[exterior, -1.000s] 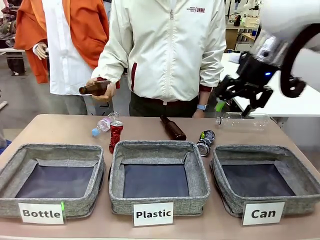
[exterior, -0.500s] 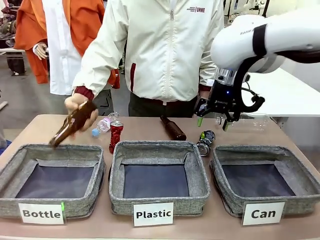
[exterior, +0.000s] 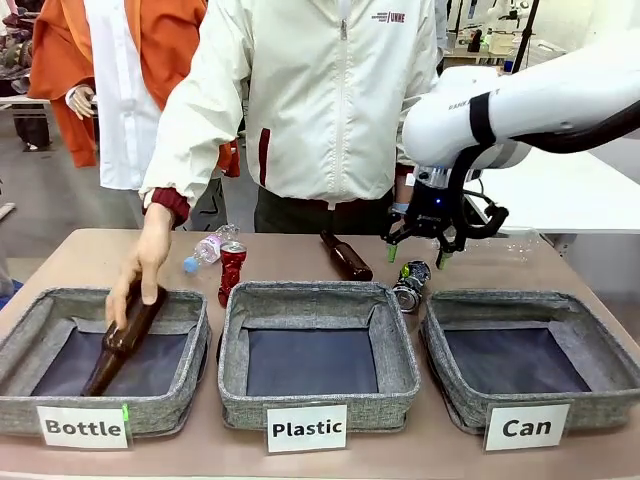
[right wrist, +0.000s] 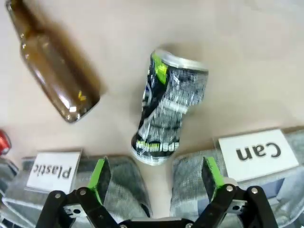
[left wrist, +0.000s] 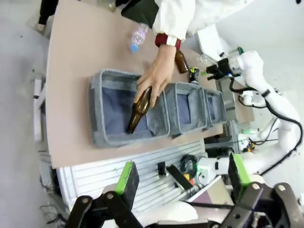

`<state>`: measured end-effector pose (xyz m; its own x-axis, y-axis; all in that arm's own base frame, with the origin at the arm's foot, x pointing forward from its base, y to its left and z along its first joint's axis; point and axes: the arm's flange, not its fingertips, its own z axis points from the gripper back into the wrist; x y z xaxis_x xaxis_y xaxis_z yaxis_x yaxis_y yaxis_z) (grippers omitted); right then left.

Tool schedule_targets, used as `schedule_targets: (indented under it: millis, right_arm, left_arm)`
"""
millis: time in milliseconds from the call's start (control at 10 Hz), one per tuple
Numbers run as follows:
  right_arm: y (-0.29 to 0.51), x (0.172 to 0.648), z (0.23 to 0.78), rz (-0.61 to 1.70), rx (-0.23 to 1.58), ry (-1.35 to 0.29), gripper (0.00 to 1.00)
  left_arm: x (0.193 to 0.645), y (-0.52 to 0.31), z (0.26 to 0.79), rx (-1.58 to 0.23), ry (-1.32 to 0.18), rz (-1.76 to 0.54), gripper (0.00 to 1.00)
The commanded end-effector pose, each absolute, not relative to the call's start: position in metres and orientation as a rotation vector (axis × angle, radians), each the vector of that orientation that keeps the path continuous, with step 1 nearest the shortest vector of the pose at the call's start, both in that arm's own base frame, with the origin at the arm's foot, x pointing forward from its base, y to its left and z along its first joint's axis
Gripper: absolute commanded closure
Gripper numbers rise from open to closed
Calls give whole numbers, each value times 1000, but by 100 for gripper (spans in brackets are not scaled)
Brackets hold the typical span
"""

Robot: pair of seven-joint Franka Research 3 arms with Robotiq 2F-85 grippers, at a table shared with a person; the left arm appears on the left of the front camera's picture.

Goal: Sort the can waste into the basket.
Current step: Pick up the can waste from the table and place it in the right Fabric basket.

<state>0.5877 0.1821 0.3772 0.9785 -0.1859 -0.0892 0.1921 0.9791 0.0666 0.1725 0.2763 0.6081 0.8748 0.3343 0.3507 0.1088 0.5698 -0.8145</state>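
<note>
the right pincer (exterior: 415,255) hangs fingers-down with its jaws wide apart and nothing between them. straight below it, apart from the green pads, lies the dark crushed metal drink can with green-yellow print (exterior: 411,283) on the table. in the right wrist view this can (right wrist: 168,114) sits almost centred in the gap of the pincer (right wrist: 155,171). its long axis runs away from the camera and leans a little, so it crosses the line between the two fingers. the pads should therefore close on the can's narrow width, and a plain descent with perhaps a slight wrist turn looks enough.

the grey felt basket with the white "can" card (exterior: 470,400) lies just beyond the can, on the robot's side and to the pincer's right. the lift-over would be short. a brown glass bottle (exterior: 347,257) lies near on the pincer's other side, clear of the can.

the red crushed can with a silver top (exterior: 232,268) lies well beyond that bottle, toward the robot's left. the left pincer (left wrist: 183,173), jaws also apart and empty, hangs far back from the table, so the right arm is much the nearer to the dark can.
</note>
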Motion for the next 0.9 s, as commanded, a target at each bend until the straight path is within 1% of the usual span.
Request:
schedule_targets:
  millis: [0, 300, 400, 600, 800]
  right_arm:
    - [191, 604, 366, -231, 41, 23, 0]
    - [193, 617, 337, -269, 27, 50, 0]
    - [192, 620, 328, -295, 5, 38, 0]
    - [193, 622, 316, -307, -12, 60, 0]
    - [192, 623, 308, -317, -27, 78, 0]
  left_arm:
    - [156, 271, 594, -999, -491, 56, 2]
    - [143, 265, 581, -1041, -449, 57, 2]
    - [144, 263, 577, -1041, -426, 47, 2]
    - [150, 250, 570, -1013, -430, 37, 2]
    - [156, 234, 560, -1033, -388, 19, 2]
